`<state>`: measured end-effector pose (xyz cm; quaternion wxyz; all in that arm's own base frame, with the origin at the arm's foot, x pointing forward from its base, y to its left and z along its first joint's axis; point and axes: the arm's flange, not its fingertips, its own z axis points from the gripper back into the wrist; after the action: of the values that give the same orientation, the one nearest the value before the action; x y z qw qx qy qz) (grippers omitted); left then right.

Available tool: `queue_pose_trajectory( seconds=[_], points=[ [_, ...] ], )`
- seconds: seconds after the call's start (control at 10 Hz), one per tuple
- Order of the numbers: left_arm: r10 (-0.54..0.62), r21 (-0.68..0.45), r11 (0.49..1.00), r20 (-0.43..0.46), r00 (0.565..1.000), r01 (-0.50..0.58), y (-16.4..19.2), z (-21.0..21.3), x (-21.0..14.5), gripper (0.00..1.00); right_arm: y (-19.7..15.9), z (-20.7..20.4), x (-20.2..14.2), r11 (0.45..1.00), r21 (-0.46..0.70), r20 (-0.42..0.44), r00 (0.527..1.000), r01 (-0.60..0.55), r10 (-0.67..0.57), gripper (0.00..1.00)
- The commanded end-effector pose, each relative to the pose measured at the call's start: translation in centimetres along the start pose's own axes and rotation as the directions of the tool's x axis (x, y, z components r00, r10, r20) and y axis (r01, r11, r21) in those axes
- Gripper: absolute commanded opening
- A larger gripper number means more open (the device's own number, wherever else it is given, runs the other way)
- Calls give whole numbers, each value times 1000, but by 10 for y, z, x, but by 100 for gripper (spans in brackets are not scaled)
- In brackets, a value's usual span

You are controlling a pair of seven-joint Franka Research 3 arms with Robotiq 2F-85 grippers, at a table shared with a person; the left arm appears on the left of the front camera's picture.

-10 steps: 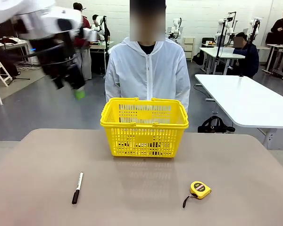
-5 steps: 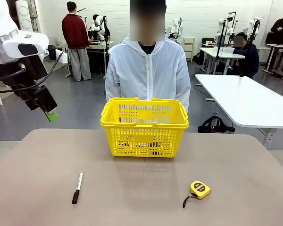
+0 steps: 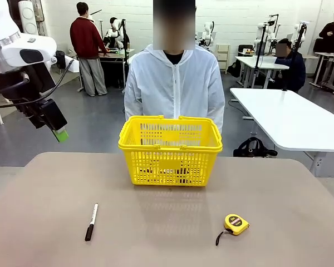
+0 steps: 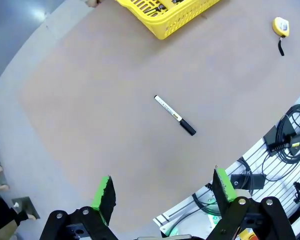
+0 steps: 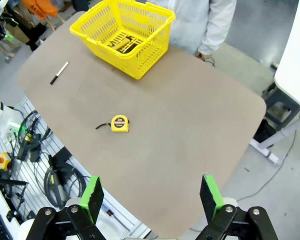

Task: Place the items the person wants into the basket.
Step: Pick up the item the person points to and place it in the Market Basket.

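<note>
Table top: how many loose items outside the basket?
2. A white-and-black marker front-left, a yellow tape measure front-right. The basket holds more, partly hidden by its lattice.

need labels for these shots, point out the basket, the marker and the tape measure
basket [image 3: 170, 142]: front view, near rim
marker [image 3: 92, 221]: front view, mid barrel
tape measure [image 3: 236, 223]: front view, yellow case

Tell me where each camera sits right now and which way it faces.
Front view: fixed on the robot's side, facing the person across the basket; left gripper raised at picture left.
Left wrist view: high above the table, looking down past open fingers at the marker.
Right wrist view: high up, looking down past open fingers at the tape measure.
All three share basket, marker and tape measure.
</note>
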<state>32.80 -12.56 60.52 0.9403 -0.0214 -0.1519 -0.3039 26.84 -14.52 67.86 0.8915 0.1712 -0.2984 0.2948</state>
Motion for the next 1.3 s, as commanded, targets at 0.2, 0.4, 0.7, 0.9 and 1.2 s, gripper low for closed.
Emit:
queue_pose_trajectory(
  seconds=[0.2, 0.4, 0.7, 0.9, 1.2],
  points=[
    [-54, -136, 989, 95, 994, 66, 20, 30, -31, 100, -1, -2, 0, 1000, 17, 10, 1000, -10, 10, 100],
    [-150, -198, 961, 223, 963, 195, 53, 82, -58, 100, -1, -2, 0, 1000, 17, 10, 1000, -10, 10, 100],
    [-147, -241, 937, 383, 912, 252, 90, 129, -138, 100, -1, -2, 0, 1000, 17, 10, 1000, -10, 10, 100],
    [-151, -259, 919, 469, 870, 299, 122, 132, -165, 100, -1, -2, 0, 1000, 17, 10, 1000, -10, 10, 100],
    [-120, -296, 902, 525, 843, 313, 143, 120, -191, 100, -1, -2, 0, 1000, 17, 10, 1000, -10, 10, 100]
  ],
)
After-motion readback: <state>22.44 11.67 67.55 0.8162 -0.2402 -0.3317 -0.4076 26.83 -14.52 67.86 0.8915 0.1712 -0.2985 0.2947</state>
